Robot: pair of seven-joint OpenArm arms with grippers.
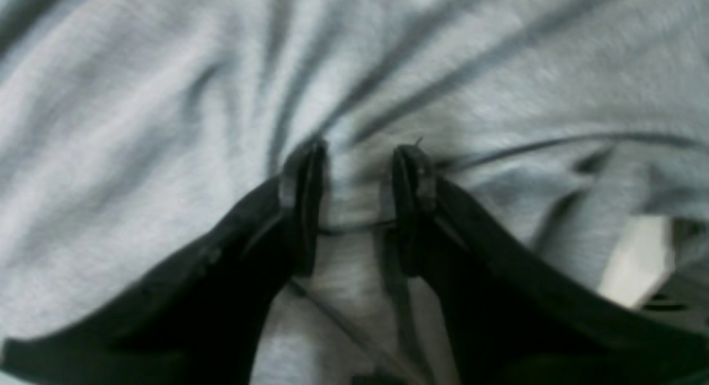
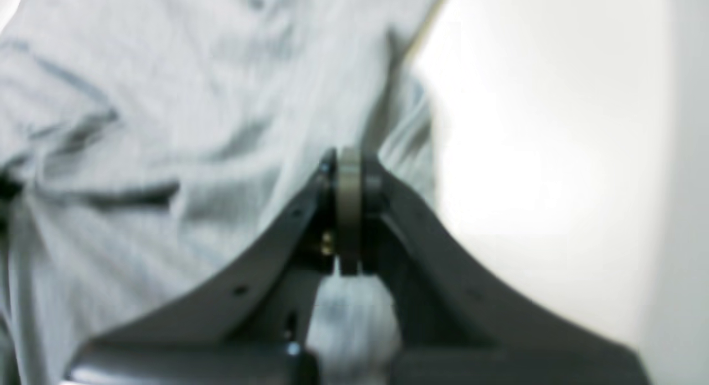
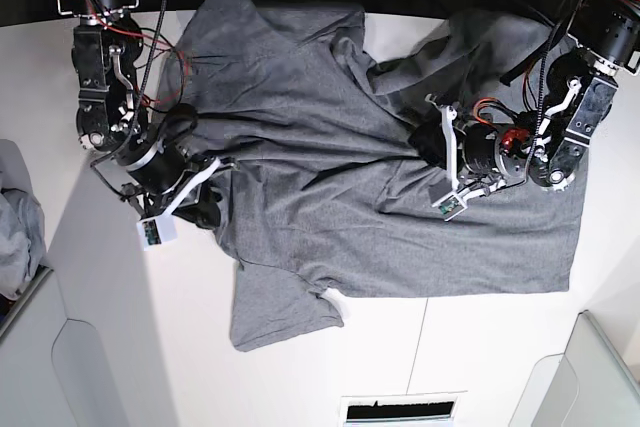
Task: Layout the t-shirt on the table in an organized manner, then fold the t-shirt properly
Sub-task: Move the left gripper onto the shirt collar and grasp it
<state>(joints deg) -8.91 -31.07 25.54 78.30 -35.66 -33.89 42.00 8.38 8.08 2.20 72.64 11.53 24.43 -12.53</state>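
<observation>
Grey t-shirt fabric is bunching between the left gripper's parted fingers; the right gripper is pinching together beside its edge.

large plain heathered charcoal-grey cotton t-shirt, no print; paler grey in both wrist views. wide smooth white tabletop, thin dark seam. black gripper fingers. lighter bluish-grey garment heap at edge.

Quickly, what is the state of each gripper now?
Left gripper: part open over the t-shirt.
Right gripper: shut on the t-shirt's edge.
</observation>
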